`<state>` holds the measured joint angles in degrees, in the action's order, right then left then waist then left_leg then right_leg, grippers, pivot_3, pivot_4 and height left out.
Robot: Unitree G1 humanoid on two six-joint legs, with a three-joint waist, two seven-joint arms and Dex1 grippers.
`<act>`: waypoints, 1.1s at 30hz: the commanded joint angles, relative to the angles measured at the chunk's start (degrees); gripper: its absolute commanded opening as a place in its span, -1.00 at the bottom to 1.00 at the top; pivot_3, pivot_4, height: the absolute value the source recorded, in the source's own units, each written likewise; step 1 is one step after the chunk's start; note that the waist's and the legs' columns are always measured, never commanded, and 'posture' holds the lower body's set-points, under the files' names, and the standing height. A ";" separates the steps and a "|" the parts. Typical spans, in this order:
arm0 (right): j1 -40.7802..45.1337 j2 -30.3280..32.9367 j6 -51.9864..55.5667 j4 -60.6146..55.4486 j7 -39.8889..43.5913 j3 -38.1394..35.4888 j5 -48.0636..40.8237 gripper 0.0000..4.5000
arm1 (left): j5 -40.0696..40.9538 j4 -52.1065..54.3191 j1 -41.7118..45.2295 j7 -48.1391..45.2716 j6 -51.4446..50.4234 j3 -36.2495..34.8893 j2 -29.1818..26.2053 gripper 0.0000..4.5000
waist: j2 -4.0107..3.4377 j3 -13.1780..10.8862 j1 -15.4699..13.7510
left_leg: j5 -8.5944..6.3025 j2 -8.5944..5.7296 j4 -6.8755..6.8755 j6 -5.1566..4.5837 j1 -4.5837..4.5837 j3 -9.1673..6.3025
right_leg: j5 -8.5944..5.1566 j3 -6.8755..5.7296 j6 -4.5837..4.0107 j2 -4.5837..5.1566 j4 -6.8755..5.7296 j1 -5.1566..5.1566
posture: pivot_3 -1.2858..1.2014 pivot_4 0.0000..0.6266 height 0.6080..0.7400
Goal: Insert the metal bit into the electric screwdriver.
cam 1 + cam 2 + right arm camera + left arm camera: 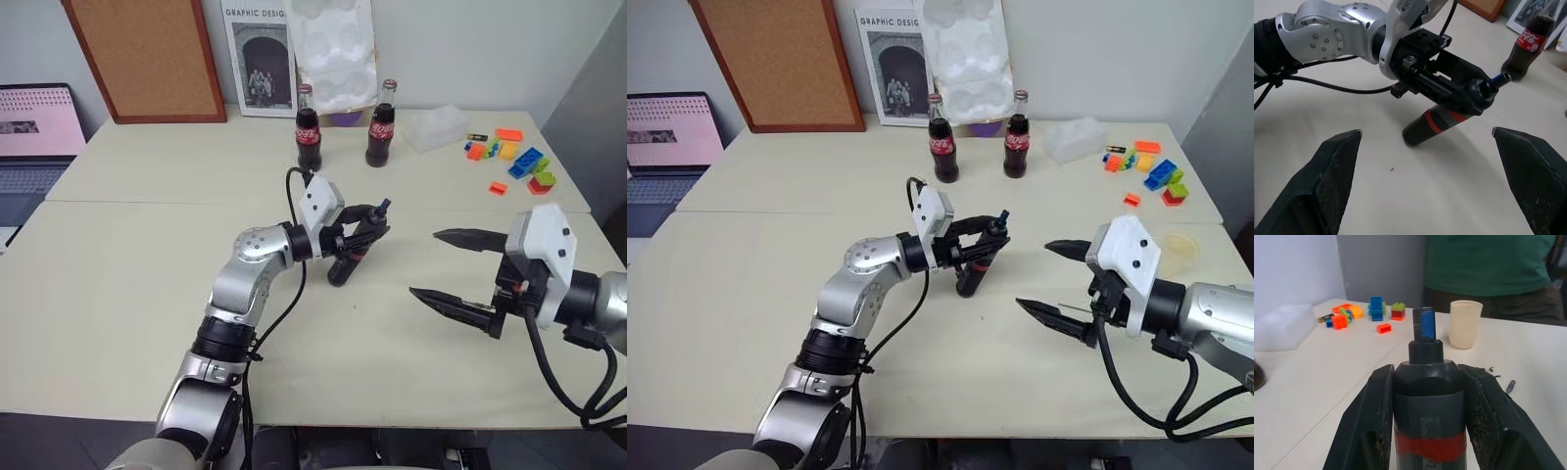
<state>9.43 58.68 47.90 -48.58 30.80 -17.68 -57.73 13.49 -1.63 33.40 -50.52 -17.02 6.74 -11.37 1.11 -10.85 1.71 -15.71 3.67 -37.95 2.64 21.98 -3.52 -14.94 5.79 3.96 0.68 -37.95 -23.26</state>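
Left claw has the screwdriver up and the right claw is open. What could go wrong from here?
1. The right claw is open and empty. A small metal piece, likely the metal bit, lies flat on the table, thin and hard to pinch.
2. The left claw grips the electric screwdriver near its tip, tilted. It could pivot during insertion.

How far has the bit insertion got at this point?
Done: the left gripper is shut on the electric screwdriver, lifted with its blue tip free. In hand: nothing in the open right gripper. Left: the metal bit lies on the table, unpicked and uninserted.
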 commanded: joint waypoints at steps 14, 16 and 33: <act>3.08 1.33 -1.66 0.05 5.60 -1.18 -4.79 1.00 | 5.90 18.51 -14.67 8.53 -7.86 -3.76 -6.93 -0.27 | -0.03 0.04 0.16 | 0.00 0.03 0.01 0.00 -0.11 0.01 | -0.06 -0.01 0.09 -0.02 -0.04 0.07 | 0.03 -0.52 1.00; 3.30 1.58 -1.84 0.36 6.25 -0.99 -4.81 1.00 | 6.85 19.73 -15.60 8.77 -8.59 -3.62 -7.41 -0.27 | -0.03 0.04 0.12 | 0.00 0.03 0.02 0.00 -0.12 0.00 | -0.05 -0.01 0.08 -0.02 -0.04 0.07 | 0.03 -0.52 1.00; -1.41 10.30 -0.84 11.66 11.25 1.95 12.42 1.00 | 6.38 20.30 -7.91 13.14 -1.92 0.14 -2.45 -0.27 | 0.02 0.02 -0.24 | 0.00 0.00 0.00 0.01 -0.03 0.03 | -0.04 -0.03 0.06 0.02 0.06 0.06 | 0.03 -0.52 1.00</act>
<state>8.20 66.96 46.88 -38.55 41.14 -16.88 -49.20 20.11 17.29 22.52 -38.07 -22.58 6.21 -15.28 1.13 -10.83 1.47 -15.71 3.64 -37.97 2.65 21.97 -3.48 -14.96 5.78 3.99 0.72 -37.88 -23.21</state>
